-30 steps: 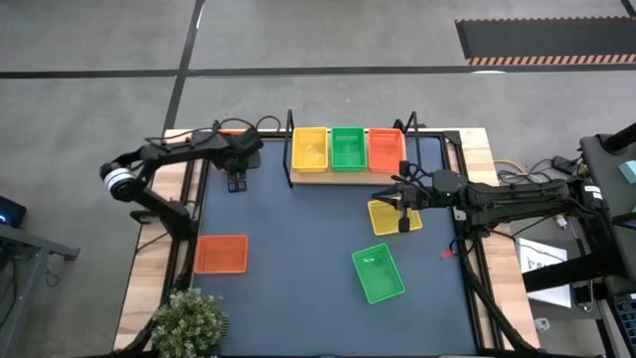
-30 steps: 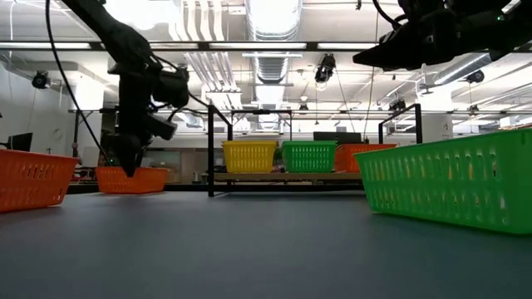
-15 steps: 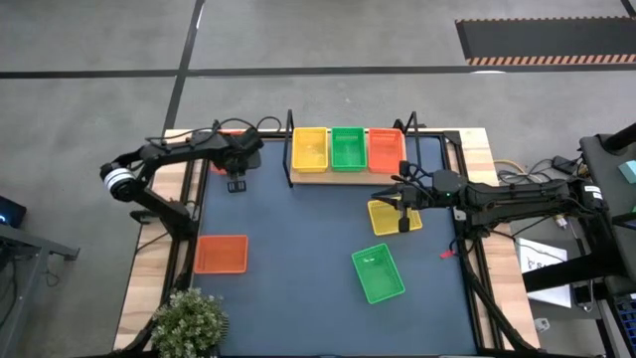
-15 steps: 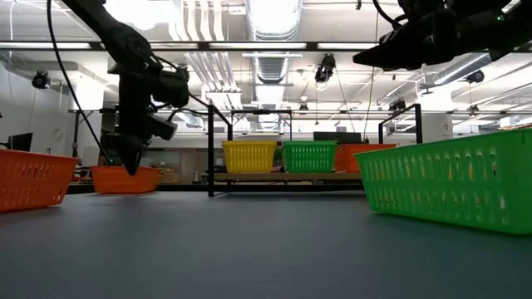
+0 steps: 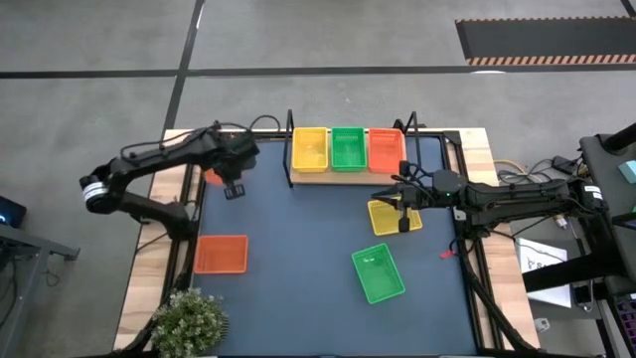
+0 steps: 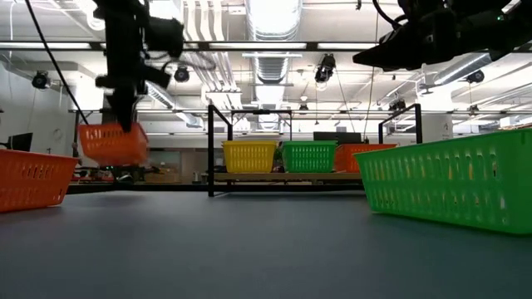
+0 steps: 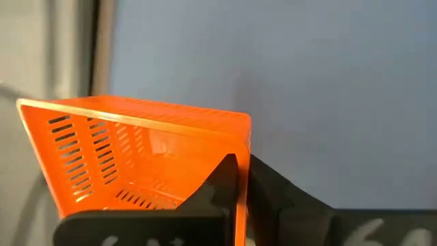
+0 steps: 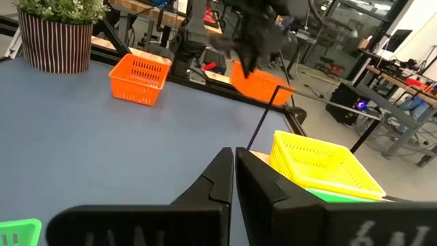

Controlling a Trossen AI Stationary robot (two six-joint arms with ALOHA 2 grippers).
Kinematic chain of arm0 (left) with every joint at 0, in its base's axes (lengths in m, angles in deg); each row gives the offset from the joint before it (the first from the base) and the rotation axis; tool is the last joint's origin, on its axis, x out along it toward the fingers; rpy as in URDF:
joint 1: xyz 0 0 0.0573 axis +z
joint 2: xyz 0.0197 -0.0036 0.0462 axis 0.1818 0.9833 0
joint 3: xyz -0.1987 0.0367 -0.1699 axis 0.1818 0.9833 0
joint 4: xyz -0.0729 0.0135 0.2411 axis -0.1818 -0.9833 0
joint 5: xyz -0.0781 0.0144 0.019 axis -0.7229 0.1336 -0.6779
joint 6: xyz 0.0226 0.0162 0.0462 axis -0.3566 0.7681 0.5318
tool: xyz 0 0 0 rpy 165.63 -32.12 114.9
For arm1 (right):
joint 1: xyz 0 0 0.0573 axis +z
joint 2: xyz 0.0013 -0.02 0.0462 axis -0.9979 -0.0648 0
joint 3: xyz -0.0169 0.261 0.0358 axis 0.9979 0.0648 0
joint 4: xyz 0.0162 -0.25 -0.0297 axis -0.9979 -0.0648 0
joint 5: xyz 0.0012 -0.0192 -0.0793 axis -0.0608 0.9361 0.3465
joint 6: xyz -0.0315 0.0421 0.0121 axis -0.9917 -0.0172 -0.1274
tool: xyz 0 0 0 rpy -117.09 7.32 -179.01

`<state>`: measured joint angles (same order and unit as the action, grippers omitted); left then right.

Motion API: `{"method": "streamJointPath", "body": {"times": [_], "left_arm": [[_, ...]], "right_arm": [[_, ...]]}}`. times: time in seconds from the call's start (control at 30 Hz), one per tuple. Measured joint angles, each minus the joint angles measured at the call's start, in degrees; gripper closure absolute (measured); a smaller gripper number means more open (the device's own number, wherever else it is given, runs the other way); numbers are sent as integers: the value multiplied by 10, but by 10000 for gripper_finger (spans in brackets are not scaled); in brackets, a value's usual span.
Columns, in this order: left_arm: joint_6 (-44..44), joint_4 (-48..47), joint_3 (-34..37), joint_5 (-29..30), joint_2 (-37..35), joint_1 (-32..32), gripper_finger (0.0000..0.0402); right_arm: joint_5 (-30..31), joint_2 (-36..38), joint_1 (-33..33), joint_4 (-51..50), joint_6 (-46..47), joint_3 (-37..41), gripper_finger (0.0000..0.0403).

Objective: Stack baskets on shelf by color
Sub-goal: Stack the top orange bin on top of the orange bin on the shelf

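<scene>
Jaws of the left gripper (image 7: pixel 239 188) pinch one wall of an orange basket (image 7: pixel 136 160), which hangs clear of the bench (image 5: pixel 298 239) left of the shelf (image 5: pixel 343 177). It looks light, thin-walled and flexible, so the rim grip suits. Right gripper (image 8: pixel 234 167), jaws together, waits over the yellow basket (image 5: pixel 390 219).

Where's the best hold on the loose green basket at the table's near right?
Take the green basket by a long side wall, coming from above: it sits upright and open-topped, with clear tabletop around it. The left tool holds its orange basket by the wall likewise.

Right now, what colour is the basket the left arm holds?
Red-orange basket, clearest in the left wrist view.
</scene>
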<state>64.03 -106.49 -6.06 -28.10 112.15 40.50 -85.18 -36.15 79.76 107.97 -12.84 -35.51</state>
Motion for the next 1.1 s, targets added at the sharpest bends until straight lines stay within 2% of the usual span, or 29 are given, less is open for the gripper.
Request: {"method": "streamJointPath", "body": {"times": [0.13, 0.27, 0.4, 0.5, 0.6, 0.7, 0.93, 1.1], "left_arm": [[-105, -2, -14, -75, -14, -96, 401], [-197, 22, -18, -98, -3, -207, 401], [-230, 116, -19, -102, 25, -308, 401], [-230, 223, -20, -102, 52, -354, 401], [-230, 301, -27, -101, 82, -368, 401], [-229, 341, -32, -98, 117, -372, 401], [-208, 341, -56, -95, 197, -372, 401], [-195, 350, -62, -95, 212, -371, 382]], "right_arm": [[0, 0, 0, 0, 1, 0, 394], [0, 0, 0, 0, 4, 0, 394], [0, 0, 0, 0, 4, 0, 394], [0, 0, 0, 0, 4, 0, 394], [0, 0, 0, 0, 5, 0, 394], [0, 0, 0, 0, 9, 0, 394], [0, 0, 0, -5, 10, 0, 394], [0, 0, 0, -10, 11, 0, 394]]}}
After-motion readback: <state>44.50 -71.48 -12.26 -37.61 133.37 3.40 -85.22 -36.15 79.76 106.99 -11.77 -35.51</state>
